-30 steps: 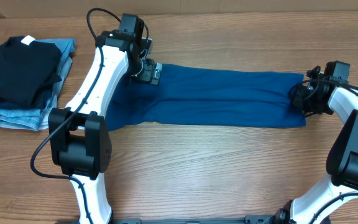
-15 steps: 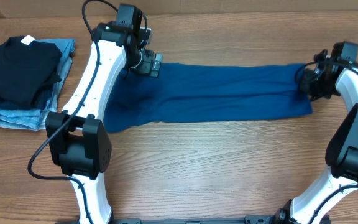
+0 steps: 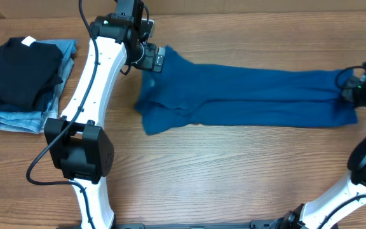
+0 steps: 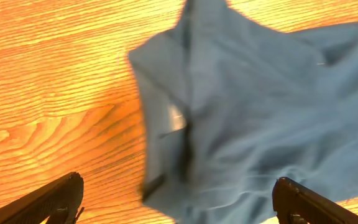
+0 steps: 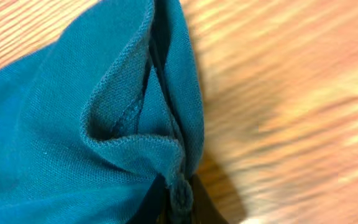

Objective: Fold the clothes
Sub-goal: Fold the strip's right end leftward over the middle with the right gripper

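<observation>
Shirt (image 3: 253,95) has slid rightward across table (image 3: 234,172) w/ right arm, now stretched to the far right edge. Right gripper (image 3: 353,94) pinches shirt's hem, fabric bunched betw. its fingers. Left arm reaches over shirt's left end, left gripper (image 3: 155,58) spread wide above it. Shirt lies as long teal band, left end rumpled.

The tips of the right tool (image 5: 171,202) seem hidden behind bunched shirt (image 5: 55,137).
</observation>
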Robot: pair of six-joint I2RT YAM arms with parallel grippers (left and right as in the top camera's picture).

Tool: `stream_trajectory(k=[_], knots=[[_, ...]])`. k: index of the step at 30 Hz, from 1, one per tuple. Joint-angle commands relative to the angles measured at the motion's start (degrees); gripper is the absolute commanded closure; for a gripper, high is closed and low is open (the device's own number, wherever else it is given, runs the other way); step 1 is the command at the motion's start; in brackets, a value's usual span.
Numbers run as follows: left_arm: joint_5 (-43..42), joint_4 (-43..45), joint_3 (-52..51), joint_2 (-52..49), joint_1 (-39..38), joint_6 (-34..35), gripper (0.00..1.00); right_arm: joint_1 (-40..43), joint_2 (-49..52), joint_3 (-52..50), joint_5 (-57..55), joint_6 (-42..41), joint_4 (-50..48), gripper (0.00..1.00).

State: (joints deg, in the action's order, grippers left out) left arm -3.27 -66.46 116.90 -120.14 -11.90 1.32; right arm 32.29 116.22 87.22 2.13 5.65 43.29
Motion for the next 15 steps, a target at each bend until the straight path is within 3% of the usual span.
stream_trajectory(k=[1, 9, 15], knots=[[-0.52, -0.17, 2.27, -0.07, 0.44, 0.35, 0.00, 0.46, -0.20, 5.62, 1.57, 2.12, 0.72, 0.96], [1.33, -0.24, 2.78, -0.07, 2.71, 0.37, 0.00, -6.12, -0.20, 16.04, 2.03, 3.43, 10.40, 0.96], [1.36, -0.22, 2.78, -0.07, 4.90, 0.35, 0.00, -14.99, -0.20, 17.90, 2.01, 3.45, 16.15, 0.96]])
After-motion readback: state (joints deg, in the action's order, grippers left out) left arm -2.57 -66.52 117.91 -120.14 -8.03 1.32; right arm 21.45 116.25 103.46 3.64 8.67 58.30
